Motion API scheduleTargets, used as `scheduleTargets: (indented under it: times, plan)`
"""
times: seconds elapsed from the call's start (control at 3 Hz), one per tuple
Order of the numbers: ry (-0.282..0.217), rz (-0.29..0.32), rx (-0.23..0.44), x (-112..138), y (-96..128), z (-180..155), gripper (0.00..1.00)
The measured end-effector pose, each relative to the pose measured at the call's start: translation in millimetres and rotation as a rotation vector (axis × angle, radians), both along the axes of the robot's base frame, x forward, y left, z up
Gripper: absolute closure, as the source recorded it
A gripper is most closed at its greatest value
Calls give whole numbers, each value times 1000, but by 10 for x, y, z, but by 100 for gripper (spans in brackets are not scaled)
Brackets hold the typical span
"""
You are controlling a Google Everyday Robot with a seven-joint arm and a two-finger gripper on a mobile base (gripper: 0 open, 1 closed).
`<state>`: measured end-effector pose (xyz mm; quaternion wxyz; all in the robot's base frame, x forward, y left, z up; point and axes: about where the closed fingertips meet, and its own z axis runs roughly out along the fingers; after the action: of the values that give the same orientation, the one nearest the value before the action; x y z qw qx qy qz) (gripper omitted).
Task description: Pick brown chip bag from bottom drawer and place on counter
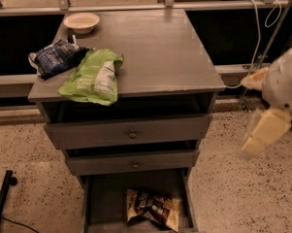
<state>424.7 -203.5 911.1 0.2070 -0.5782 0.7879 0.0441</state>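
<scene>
1. The gripper (pixel 260 134) hangs at the right edge of the view, out beside the cabinet and about level with the two upper drawers; it is above the speckled floor (pixel 29 149) and well apart from the brown bag (pixel 153 208); it is open.
2. The brown bag lies in the bottom drawer (pixel 102 198), which is pulled out; it rests crumpled on the drawer floor, right of centre, lettering up; bare grey floor shows to its left.
3. The counter (pixel 165 52) carries three things, all on its left half; the green bag (pixel 92 76) lies at the front left, its lower end at the front rim; the blue bag (pixel 56 57) lies just beside it to the left, touching it and reaching the left edge; a pale bowl (pixel 81 22) stands at the back left, apart from both.
4. The top drawer (pixel 160 130) and the middle drawer (pixel 97 163) each show a small round knob; a dark gap lies above each front.
5. A white cable (pixel 257 33) hangs behind the cabinet at the right.
</scene>
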Motion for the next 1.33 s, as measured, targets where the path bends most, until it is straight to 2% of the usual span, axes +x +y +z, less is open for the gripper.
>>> scheduleTargets:
  times: [0.33,0.67,1.0,1.33]
  plan:
    - [-6,44,159,-199,351,-571,0]
    - [-27,31,206,-220,476,-816,0]
    - [-27,29,205,-216,473,-816,0]
    - [26,53,308,-283,624,-1114,0]
